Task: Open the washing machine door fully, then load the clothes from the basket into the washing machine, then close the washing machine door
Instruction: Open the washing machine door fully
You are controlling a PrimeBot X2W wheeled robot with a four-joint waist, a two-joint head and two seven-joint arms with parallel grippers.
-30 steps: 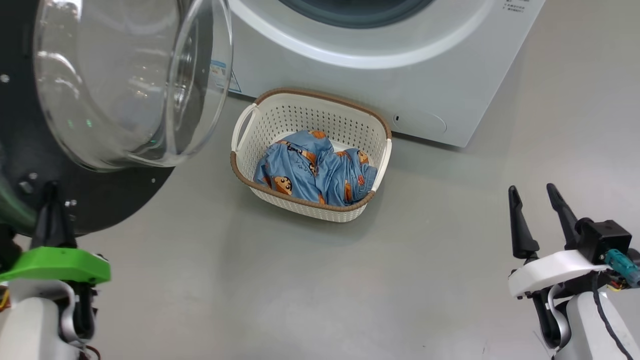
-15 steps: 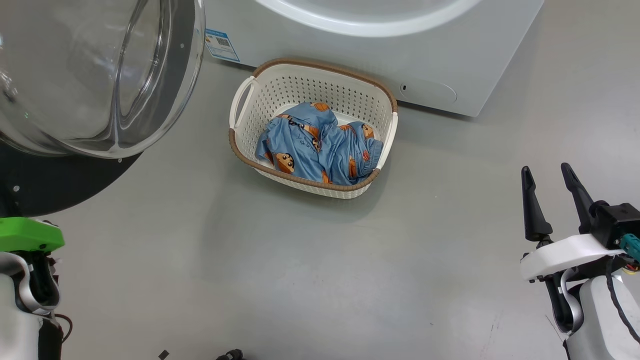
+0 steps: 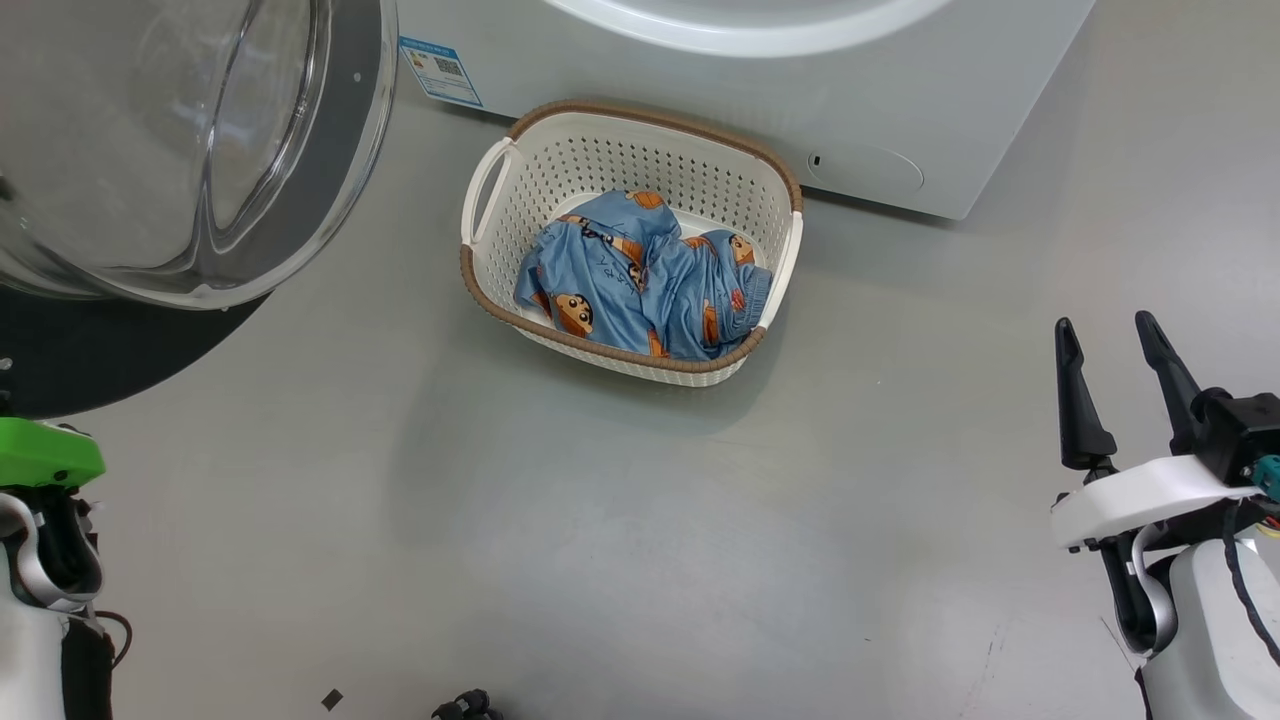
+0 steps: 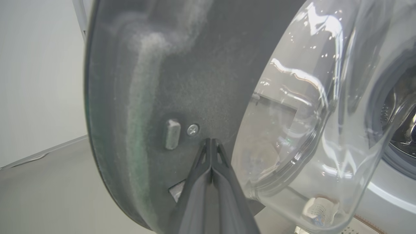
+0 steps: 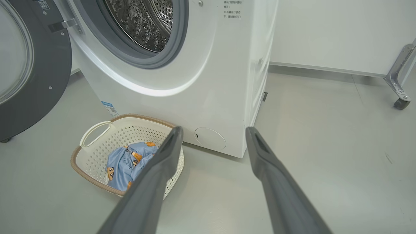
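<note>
Presently: washing machine door [image 3: 180,150] standing wide open at left; clothes [image 3: 640,285] heaped in basket [image 3: 640,160] on floor just before washing machine [image 3: 700,90]; left gripper [image 4: 212,140] pinched together, empty, tips by door's dark rim; right gripper [image 3: 1100,325] spread wide, empty.

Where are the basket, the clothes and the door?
basket [image 3: 640,165]: head view, far perforated wall.
clothes [image 3: 620,290]: head view, blue fabric at the heap's middle.
door [image 3: 150,150]: head view, clear glass bowl.
</note>
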